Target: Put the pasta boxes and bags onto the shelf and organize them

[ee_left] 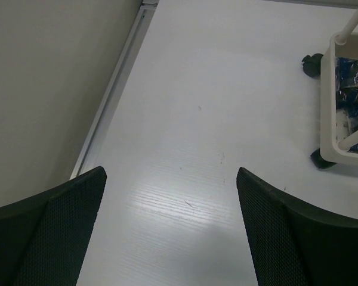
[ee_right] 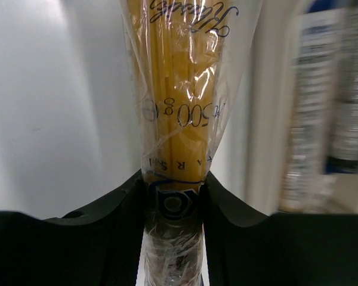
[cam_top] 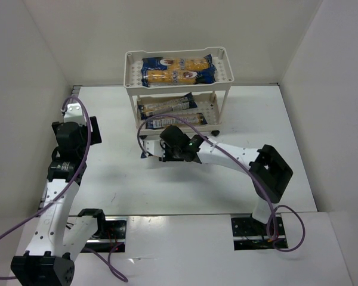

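right wrist | crinkled clear packet (ee_right: 180,107), yellow strands | right pincer (ee_right: 174,193) clamped

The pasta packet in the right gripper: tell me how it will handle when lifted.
The pasta packet will probably be fairly stiff lengthwise, since straight strands fill it. Its glossy film bunches where the right gripper is shut on it, so it may slide. The thin strands could snap under a hard squeeze.
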`<state>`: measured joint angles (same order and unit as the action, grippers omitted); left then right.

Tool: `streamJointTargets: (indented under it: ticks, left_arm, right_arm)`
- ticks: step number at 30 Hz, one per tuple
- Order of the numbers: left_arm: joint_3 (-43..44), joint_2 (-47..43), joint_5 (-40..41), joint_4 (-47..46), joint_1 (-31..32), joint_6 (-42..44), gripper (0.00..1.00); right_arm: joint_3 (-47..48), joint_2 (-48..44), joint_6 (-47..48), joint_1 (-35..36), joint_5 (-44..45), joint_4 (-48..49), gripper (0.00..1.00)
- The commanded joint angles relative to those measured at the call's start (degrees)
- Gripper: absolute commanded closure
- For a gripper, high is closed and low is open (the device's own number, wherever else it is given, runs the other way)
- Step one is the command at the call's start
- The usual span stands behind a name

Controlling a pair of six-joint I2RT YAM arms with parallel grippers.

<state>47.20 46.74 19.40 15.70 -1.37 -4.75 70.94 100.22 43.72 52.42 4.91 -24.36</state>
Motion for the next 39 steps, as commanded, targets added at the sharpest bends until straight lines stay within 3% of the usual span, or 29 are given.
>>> streamJointTargets:
  ticks: [1,7,16,22,24,26,27,30,39]
  left_arm:
    - [0.9,0.0,-0.8,-3.1,-0.4,-0.3,0.03]
    - [2.5,0.0,-0.2,-3.1,-0.4,1.8,0.03]
    - [3.6,1.7,-0.8,-3.7,-0.4,2.9,0.03]
    - [4.1,2.2,-0.2,-4.2,-0.4,3.5,0.03]
    - [4.1,2.2,-0.2,-4.2,-0.4,4.1,0.03]
    - [4.1,2.2,-0.2,-4.8,-0.4,4.1,0.03]
    - [4.1,2.2,-0.2,-4.8,-0.4,4.1,0.03]
    - [4.1,2.2,-0.2,-4.8,-0.4,4.1,0.03]
    - [3.6,2.2,-1.3,-4.8,-0.4,3.5,0.02]
  right_arm:
    - [6.1,-5.9,11.4,-0.4,12.1,11.5,1.00]
    - [6.7,-5.9,23.2,-2.2,16.3,21.5,1.00]
    - [12.7,2.6,35.8,-10.9,6.0,30.9,1.00]
    - [18.7,8.1,36.3,-12.7,2.1,27.7,0.98]
    - [17.5,8.1,36.3,-12.7,1.5,28.8,0.70]
    - [16.8,8.1,36.3,-12.7,1.5,30.2,0.52]
    - [16.8,8.7,35.6,-12.7,2.3,30.7,0.29]
    - [16.3,8.7,33.4,-12.7,4.0,31.4,0.05]
    - [6.3,-4.9,29.4,-10.2,1.6,26.0,0.01]
